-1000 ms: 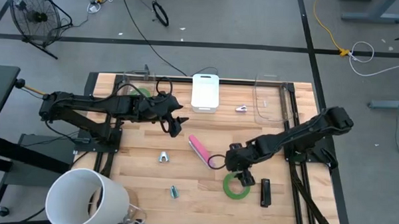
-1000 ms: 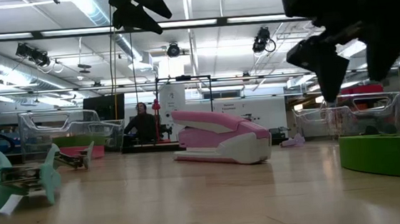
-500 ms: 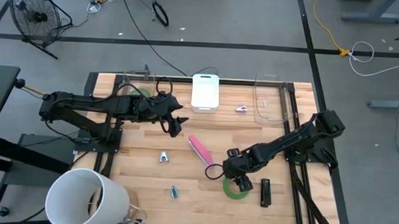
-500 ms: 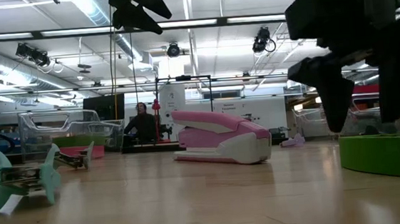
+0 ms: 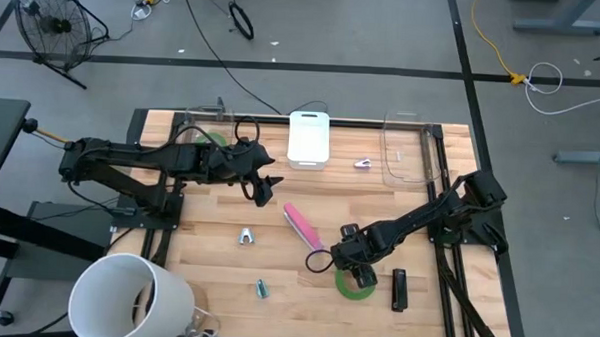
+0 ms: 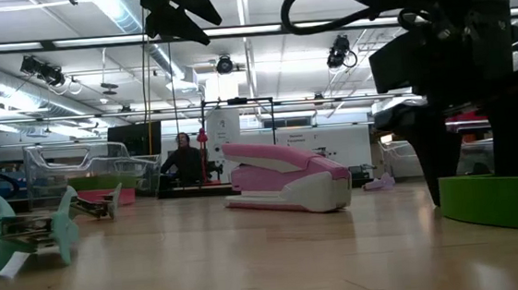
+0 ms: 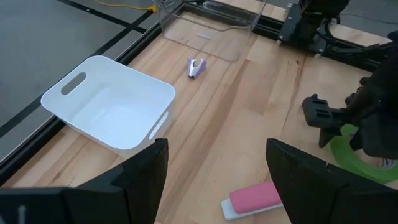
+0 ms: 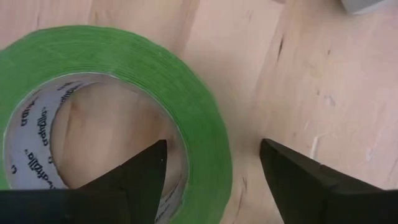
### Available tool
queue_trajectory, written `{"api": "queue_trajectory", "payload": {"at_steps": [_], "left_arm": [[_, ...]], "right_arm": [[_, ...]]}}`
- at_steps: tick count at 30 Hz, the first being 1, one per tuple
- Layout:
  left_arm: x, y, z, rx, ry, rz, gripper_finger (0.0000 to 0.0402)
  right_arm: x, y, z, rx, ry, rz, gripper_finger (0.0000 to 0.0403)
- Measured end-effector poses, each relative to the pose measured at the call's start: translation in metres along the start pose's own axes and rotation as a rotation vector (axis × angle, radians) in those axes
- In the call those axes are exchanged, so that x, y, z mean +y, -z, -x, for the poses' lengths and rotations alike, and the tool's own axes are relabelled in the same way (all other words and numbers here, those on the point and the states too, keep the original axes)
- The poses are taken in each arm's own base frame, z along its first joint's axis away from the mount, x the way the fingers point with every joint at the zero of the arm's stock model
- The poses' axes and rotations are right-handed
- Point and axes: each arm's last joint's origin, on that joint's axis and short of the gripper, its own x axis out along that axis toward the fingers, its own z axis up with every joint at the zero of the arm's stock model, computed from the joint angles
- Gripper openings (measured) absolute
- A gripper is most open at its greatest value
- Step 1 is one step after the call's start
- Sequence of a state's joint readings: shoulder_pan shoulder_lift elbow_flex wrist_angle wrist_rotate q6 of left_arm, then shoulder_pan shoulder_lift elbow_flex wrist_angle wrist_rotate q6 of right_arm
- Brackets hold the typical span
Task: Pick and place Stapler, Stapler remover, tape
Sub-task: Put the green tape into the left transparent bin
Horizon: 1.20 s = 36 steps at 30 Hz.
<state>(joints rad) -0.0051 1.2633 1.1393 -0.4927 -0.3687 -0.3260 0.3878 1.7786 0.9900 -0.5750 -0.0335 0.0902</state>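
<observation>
The right tool (image 5: 356, 274) stood low over the green tape ring (image 8: 93, 112), its fingers spread wide astride the ring's rim, one inside the open centre and one outside. That ring lay flat on the worktop (image 5: 207, 240), just beside the pink stapler (image 5: 300, 226). The left tool (image 5: 262, 187) hung above the worktop with fingers wide, holding nothing. At the far edge, the white bin (image 7: 112, 109) showed nothing inside. Another green ring (image 5: 213, 140) sat in the clear tub (image 5: 194, 118) behind the left arm.
</observation>
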Motion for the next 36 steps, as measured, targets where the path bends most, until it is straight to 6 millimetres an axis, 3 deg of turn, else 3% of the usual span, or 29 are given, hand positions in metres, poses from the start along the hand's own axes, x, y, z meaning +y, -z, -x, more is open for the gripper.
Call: {"api": "queue_trajectory", "payload": {"at_steps": [16,24,36], "left_arm": [[0.0,0.0,0.0,-0.001,0.0,0.0,0.027],[0.0,0.0,0.0,-0.002,0.0,0.001,0.027],[0.0,-0.001,0.0,-0.015,0.005,0.007,0.027]], "right_arm": [[0.0,0.0,0.001,0.001,0.007,0.007,0.0083],[0.0,0.003,0.007,0.009,-0.02,0.0,0.0081],[-0.019,0.014,0.053,-0.052,0.177,-0.049,0.0078]]}}
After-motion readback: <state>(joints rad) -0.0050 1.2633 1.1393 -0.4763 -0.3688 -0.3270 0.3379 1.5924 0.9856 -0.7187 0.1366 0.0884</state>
